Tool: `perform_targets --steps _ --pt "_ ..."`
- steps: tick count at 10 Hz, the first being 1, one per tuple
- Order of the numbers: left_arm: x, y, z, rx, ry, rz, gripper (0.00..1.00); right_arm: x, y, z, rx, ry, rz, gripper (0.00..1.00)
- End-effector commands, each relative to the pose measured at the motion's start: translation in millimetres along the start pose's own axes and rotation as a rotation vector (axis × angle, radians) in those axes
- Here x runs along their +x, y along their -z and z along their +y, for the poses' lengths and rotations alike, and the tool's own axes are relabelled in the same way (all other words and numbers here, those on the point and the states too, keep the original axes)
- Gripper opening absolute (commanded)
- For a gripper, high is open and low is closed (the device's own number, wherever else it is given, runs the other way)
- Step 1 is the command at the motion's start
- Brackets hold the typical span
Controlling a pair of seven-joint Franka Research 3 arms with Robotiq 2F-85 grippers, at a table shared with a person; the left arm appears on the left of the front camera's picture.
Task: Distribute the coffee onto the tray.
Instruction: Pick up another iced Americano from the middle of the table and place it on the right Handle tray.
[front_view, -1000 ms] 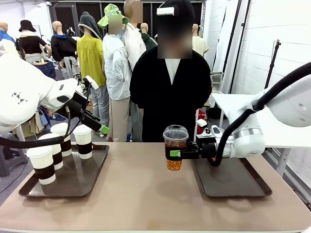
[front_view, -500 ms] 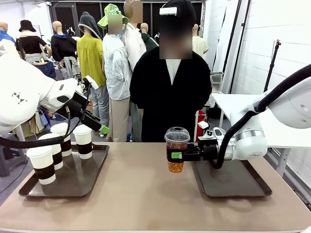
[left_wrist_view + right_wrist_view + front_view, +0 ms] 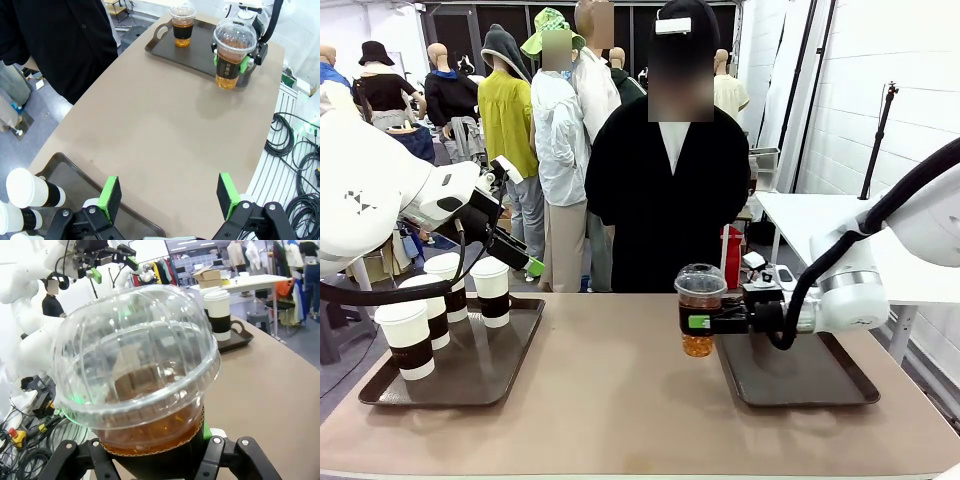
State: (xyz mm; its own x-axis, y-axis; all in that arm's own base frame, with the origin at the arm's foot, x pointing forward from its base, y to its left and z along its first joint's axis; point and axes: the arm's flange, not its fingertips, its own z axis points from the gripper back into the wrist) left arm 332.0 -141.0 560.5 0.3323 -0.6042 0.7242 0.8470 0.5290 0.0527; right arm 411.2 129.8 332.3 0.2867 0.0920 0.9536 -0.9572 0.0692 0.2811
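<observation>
Clear plastic cup (image 3: 700,308) with brown drink is gripped by the closed jaws of the right gripper (image 3: 705,322), held above the table (image 3: 620,400) just beside the left edge of the right tray (image 3: 798,372). A second such cup (image 3: 183,26) stands on that tray. The left gripper (image 3: 170,194) hangs with jaws open over the left tray (image 3: 470,375), where four white paper cups (image 3: 490,291) stand.

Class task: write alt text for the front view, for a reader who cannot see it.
The right hand holds a clear dome-lidded cup of brown drink above the table, beside the right tray. On the left tray stand four white paper cups with brown sleeves, and a person in black stands behind the table.
</observation>
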Motion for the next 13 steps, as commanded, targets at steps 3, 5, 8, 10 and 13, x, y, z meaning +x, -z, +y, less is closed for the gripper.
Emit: perform_targets --steps 3,5,8,10,13 --pt "-1 0 1 -0.008 -0.004 -0.004 1.0 -1 -54 8 -0.081 -0.027 -0.034 0.64" --pt "-1 0 1 -0.008 -0.004 -0.004 1.0 -11 -77 9 -0.134 -0.069 -0.039 0.64" --pt "-1 0 1 -0.008 -0.004 -0.004 1.0 -33 -104 8 -0.179 -0.089 -0.048 0.64" --pt "-1 0 1 -0.008 -0.004 -0.004 1.0 -47 -114 7 -0.188 -0.112 -0.048 0.64" --pt "-1 0 1 -0.008 -0.004 -0.004 1.0 -70 -124 -2 -0.212 -0.111 -0.078 0.64"
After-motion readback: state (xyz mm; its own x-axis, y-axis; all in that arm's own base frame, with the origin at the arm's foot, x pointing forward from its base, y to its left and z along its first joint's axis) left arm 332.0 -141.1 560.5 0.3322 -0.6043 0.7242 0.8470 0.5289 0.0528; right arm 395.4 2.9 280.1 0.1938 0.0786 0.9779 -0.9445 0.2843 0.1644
